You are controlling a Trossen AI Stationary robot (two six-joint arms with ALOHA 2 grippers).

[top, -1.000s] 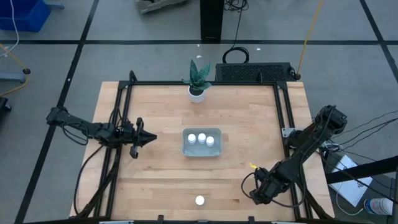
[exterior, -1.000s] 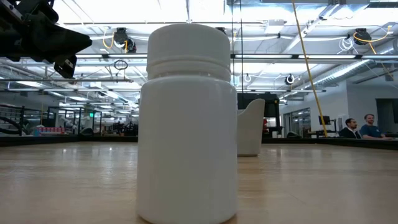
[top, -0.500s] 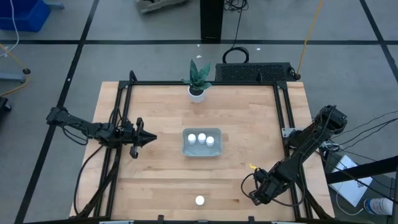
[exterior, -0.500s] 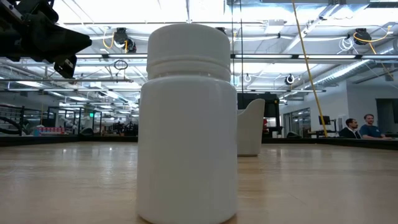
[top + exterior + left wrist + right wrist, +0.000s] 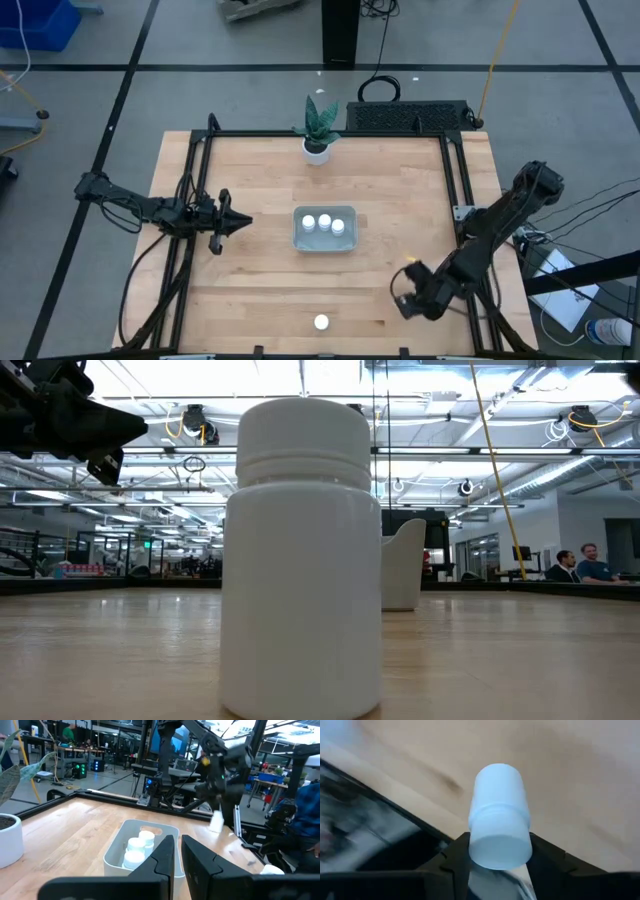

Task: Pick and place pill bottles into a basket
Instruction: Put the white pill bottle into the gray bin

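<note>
Wooden table with three pill bottles already inside the basket at its middle. Fourth bottle clamped in the right gripper near the front right; fifth bottle upright at the front edge, not yet collected. Left gripper waiting beside the basket, fingers nearly together and empty.

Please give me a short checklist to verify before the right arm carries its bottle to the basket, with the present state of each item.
1. Small white pill bottle held between right gripper fingers: ok.
2. Shallow pale grey-blue basket has free room beside its three bottles: ok.
3. Left gripper is beside the basket, not over it: ok.
4. Grip firmness: cannot tell.
5. Last white bottle, upright near the table's front edge, lies outside the likely path: ok.
</note>
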